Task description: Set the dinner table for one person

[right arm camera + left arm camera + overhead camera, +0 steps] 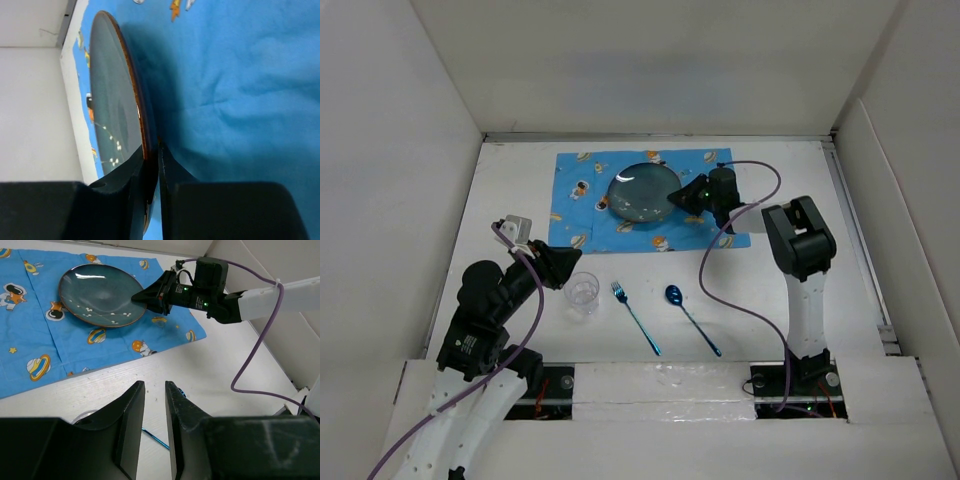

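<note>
Placing the plate (642, 190) is judged to be the step in hand. The plate lies on the blue printed mat (580, 215) in the upper centre of the overhead view, on the white dinner table (510, 180).

Right gripper (151, 145): jaws pinched on the plate's right rim, the thin edge passing between the two fingers. Whether the rim is raised off the cloth cannot be told.

Left gripper (155, 385): jaws stand narrowly apart with nothing between them. It hangs well above the glass (583, 293) at lower left; the two are not touching.

Fork (635, 317) and spoon (690, 318) lie side by side on bare table below the mat, apart from each other and from the plate. In my judgement the setting is only part done.

Next move, as judged:
- the right jaws need to let go of the rim and back away to the right, low and level, so the plate is not dragged or tipped;
- the mat could crease if the plate slides;
- glass, fork and spoon are not yet set beside the plate.

Pose: the right arm (800, 250) rises from its base at lower right, bends at the elbow and reaches left to the plate. The left arm (495, 295) is raised high at lower left, wrist pointing right toward the glass.
</note>
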You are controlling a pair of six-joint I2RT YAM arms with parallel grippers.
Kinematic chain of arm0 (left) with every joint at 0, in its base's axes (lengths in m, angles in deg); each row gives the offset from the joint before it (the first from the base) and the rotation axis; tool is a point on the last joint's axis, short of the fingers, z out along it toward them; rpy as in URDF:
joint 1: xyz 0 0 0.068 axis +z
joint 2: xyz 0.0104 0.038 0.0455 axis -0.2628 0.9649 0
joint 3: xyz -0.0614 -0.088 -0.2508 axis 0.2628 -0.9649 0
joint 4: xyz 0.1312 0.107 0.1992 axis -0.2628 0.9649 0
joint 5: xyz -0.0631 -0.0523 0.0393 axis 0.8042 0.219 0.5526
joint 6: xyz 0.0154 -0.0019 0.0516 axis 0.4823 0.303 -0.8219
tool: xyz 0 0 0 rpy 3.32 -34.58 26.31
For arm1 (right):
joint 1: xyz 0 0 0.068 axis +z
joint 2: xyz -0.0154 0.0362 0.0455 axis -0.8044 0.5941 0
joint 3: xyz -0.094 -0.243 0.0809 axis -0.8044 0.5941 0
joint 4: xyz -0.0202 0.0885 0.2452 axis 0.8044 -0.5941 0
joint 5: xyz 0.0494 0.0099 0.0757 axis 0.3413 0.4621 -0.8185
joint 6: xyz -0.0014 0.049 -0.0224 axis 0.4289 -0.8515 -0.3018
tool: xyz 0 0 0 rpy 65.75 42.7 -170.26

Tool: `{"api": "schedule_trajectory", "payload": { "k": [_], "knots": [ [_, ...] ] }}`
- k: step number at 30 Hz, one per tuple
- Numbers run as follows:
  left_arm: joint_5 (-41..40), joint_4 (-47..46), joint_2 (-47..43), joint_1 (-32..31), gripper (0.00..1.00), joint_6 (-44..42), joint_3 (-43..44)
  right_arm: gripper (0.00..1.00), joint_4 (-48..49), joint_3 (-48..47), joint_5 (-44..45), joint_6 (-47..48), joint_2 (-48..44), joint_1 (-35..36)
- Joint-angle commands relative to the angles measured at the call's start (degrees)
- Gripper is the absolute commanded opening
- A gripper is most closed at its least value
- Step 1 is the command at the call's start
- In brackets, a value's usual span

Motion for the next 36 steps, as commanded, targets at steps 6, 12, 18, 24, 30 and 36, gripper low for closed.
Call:
{"api": "schedule_trajectory", "payload": {
  "k": [6, 12, 18, 24, 30, 36],
  "knots": [
    [-0.14, -2.04, 0.02, -0.23, 0.23, 0.01, 0.46, 0.49, 4.47, 2.75, 0.50, 1.63, -7.24, 0.64],
    [-0.85, -1.69, -0.59, -0.23, 0.26, 0.01, 0.63, 0.59, -1.85, 7.75, 3.13, 9.00, -13.82, 0.64],
    [-4.62, -0.29, -0.85, -0.23, 0.36, 0.62, 1.60, 0.62, -9.07, 13.29, 7.88, 17.18, -22.07, 0.11],
    [-6.56, 0.16, -1.04, -0.23, 0.45, 0.98, 1.77, 0.03, -12.86, 16.36, 10.17, 27.97, -30.78, 2.91],
    [-13.58, 2.97, -1.64, -0.23, 0.00, 2.29, 3.36, 0.00, -19.35, 12.69, 17.00, 38.19, -36.60, 21.97],
    [-19.56, 4.64, -0.85, -0.23, 0.02, 3.52, 4.24, 0.52, -25.58, 5.57, 22.99, 42.59, -32.65, 37.80]
  ]
}}
